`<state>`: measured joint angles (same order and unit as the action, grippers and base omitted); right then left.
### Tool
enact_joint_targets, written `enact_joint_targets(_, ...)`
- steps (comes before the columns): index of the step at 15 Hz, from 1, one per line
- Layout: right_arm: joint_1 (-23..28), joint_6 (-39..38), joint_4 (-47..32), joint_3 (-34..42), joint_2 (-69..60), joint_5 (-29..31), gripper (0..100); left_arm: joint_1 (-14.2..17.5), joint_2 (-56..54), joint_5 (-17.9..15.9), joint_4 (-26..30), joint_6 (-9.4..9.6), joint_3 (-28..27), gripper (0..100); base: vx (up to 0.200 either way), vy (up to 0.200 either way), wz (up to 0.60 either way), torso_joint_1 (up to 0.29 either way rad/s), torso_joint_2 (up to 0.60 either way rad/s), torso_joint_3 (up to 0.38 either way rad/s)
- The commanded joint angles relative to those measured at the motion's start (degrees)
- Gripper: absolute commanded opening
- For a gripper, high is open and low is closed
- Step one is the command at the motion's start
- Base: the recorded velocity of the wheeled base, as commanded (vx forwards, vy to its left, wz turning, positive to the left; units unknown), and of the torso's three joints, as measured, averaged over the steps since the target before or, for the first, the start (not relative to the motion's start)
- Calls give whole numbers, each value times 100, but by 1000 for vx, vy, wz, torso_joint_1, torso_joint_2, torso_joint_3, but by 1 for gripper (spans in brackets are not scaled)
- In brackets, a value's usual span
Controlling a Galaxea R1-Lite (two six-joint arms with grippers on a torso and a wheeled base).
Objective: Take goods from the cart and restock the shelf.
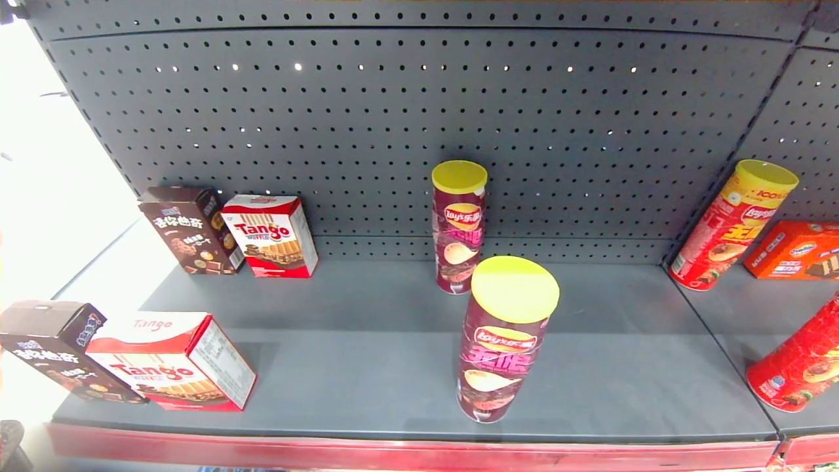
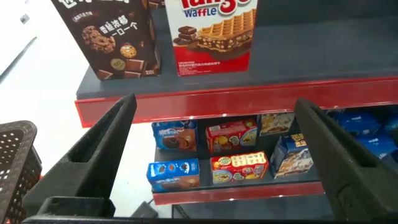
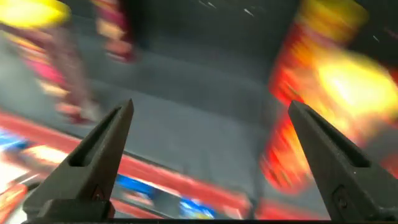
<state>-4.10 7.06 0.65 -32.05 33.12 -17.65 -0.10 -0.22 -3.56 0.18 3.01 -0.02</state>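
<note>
Two purple chip cans with yellow lids stand upright on the grey shelf (image 1: 367,354), one near the front (image 1: 501,341) and one behind it by the pegboard (image 1: 458,226). My left gripper (image 2: 216,102) is open and holds nothing; it hangs in front of the shelf's red edge (image 2: 249,99), below the dark cookie box (image 2: 115,37) and the waffle box (image 2: 214,34). My right gripper (image 3: 211,106) is open and holds nothing. It faces the shelf between a blurred purple can (image 3: 56,56) and a red can (image 3: 317,93).
More boxes line the shelf's left side: dark cookie boxes (image 1: 190,229) (image 1: 56,347) and waffle boxes (image 1: 272,236) (image 1: 174,367). Red cans (image 1: 731,223) (image 1: 796,364) and an orange box (image 1: 796,252) fill the bay on the right. A lower shelf holds small boxes (image 2: 236,152). A black basket (image 2: 15,155) sits at the left.
</note>
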Motion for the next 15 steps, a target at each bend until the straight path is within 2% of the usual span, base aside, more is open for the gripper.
enact_joint_targets(1, -1331, 59, 14, -856, 1531, 69, 100, 1, 22, 4, -1, -2, 2, 100, 0, 0, 0, 0, 0, 0)
enact_joint_targets(2, -1779, 50, 23, -926, 1794, 253, 100, 1, 22, 4, -1, -2, 2, 100, 0, 0, 0, 0, 0, 0)
enact_joint_targets(5, -2675, 32, 278, -961, 2462, 570, 100, 1, 22, 13, -1, -11, 2, 100, 0, 0, 0, 0, 0, 0)
enact_joint_targets(7, -2983, 41, 322, -970, 2761, 702, 100, 1, 22, 4, -1, -11, 2, 100, 0, 0, 0, 0, 0, 0)
enact_joint_targets(9, -3211, 41, 322, -838, 2919, 878, 100, 1, 22, 4, -1, -11, 2, 100, 0, 0, 0, 0, 0, 0)
enact_joint_targets(15, -3229, 41, 322, -302, 3192, 1018, 100, 1, 22, -13, -1, 24, 2, 100, 0, 0, 0, 0, 0, 0)
